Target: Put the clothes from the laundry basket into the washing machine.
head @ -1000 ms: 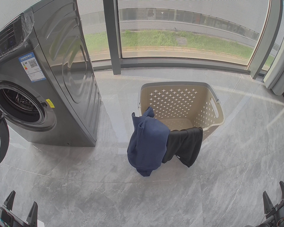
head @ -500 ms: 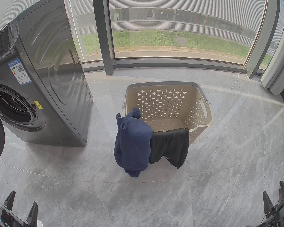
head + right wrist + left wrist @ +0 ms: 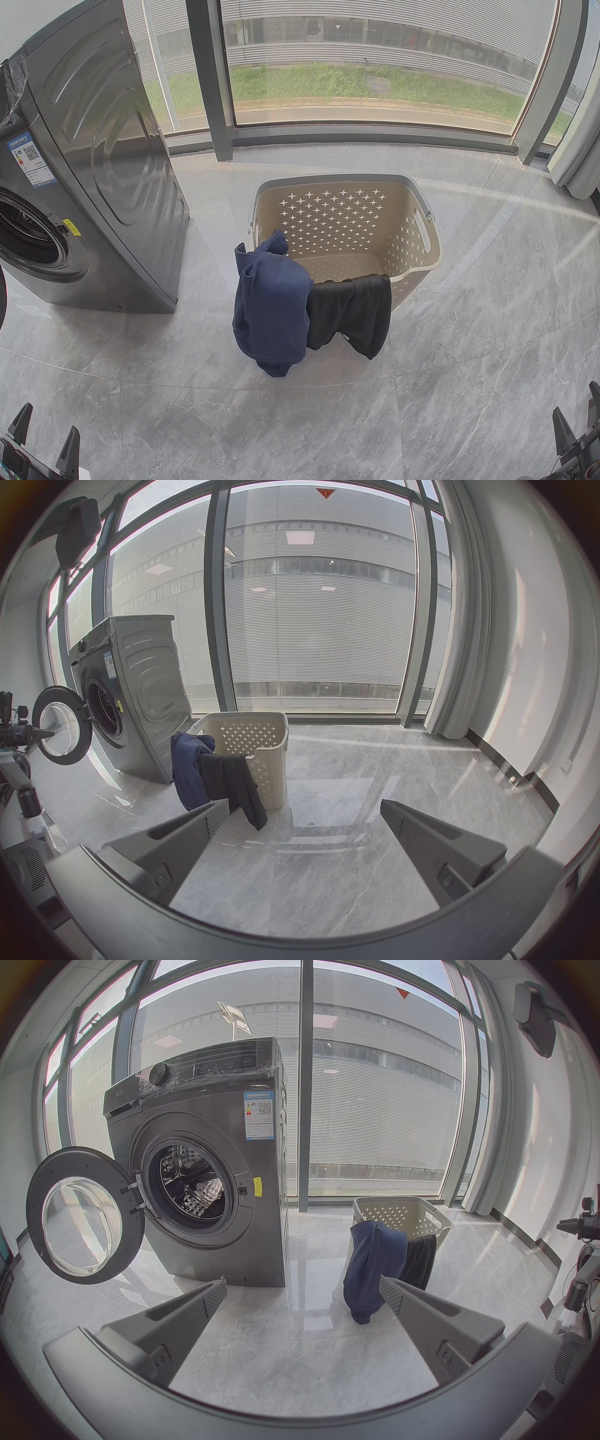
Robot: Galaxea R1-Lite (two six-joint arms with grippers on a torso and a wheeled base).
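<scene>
Cloth this soft, light and limp is best pinched at its bunched folds — the dark blue garment (image 3: 272,309) and the black garment (image 3: 347,312) drape over the near rim of the beige perforated plastic laundry basket (image 3: 350,180) at frame centre, its floor bare. The grey washing machine (image 3: 112,156) at upper left stands open, its drum (image 3: 190,1182) empty. The left gripper (image 3: 301,1284) and right gripper (image 3: 304,805), at the lower corners, are spread, holding nothing.

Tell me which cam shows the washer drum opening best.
Left wrist view: the drum opening faces the camera, door swung wide. Head view crops it at the edge; right wrist view shows it distant, oblique.
</scene>
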